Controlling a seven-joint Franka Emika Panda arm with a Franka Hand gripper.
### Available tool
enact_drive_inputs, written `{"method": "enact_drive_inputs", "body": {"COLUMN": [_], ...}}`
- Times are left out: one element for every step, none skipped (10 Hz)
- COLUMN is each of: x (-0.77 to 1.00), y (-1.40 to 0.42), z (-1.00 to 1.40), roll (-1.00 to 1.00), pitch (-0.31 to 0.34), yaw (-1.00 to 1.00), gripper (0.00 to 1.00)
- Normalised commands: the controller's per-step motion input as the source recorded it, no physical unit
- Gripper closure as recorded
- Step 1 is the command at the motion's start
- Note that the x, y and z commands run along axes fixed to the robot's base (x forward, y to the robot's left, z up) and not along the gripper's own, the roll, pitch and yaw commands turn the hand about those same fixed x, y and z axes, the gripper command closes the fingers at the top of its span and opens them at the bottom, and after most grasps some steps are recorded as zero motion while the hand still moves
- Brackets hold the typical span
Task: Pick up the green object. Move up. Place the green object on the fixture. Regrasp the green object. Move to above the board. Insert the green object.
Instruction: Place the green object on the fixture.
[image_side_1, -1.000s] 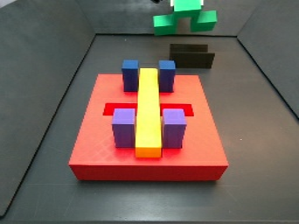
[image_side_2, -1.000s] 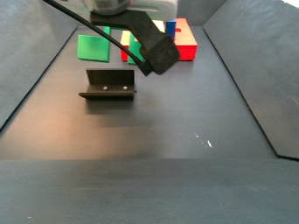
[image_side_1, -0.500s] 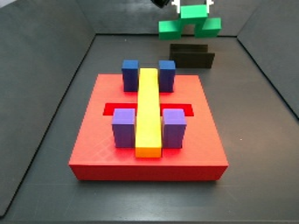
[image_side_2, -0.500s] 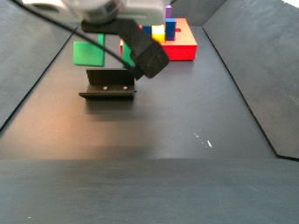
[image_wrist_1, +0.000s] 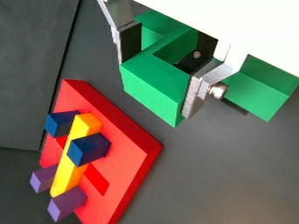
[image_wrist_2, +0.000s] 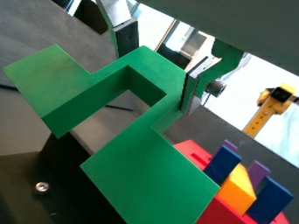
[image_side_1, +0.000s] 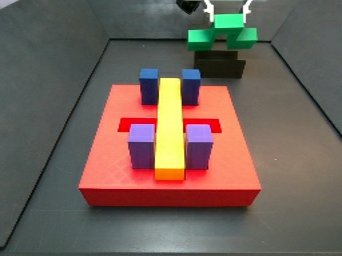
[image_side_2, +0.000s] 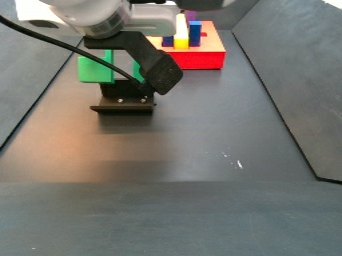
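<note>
The gripper (image_wrist_1: 158, 77) is shut on the green object (image_wrist_1: 149, 80), a bright green notched block, with one silver finger on each side. Both wrist views show this grip; in the second one the green object (image_wrist_2: 111, 118) fills the view. In a side view the gripper (image_side_1: 227, 14) holds the green object (image_side_1: 221, 39) directly over the black fixture (image_side_1: 221, 66), very close to its top; I cannot tell whether they touch. The fixture (image_side_2: 123, 99) stands in front of the green object (image_side_2: 94, 68). The red board (image_side_1: 114, 170) carries blue and purple blocks and a yellow bar (image_side_1: 170, 128).
The board (image_side_2: 203, 58) lies beyond the fixture on the dark floor. Grey walls (image_side_1: 74, 90) slope up on both sides. A black camera box (image_side_2: 159, 71) hangs off the wrist beside the green object. A dark fixture face with a screw (image_wrist_2: 41, 185) shows under the green object.
The gripper has come down with the green object, from a little above the fixture to just over its top. The grip has not changed and the board has not moved.
</note>
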Motion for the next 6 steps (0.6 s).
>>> {"method": "enact_drive_inputs", "body": {"x": [0.45,0.45,0.31,0.24,0.21,0.22], "y": [-0.04,-0.07,-0.06,-0.05,-0.03,-0.05], "z": [-0.25,-0.23,-0.14,-0.13,-0.18,-0.27], "roll": [0.57,0.55,0.26,0.00,0.00,-0.16], "pitch": [0.234,0.234,0.183,0.103,0.051,0.000], "yaw": [-0.07,-0.09,-0.06,-0.07,-0.07,-0.17], "gripper": [1.00,1.00,1.00,1.00,1.00,1.00]}}
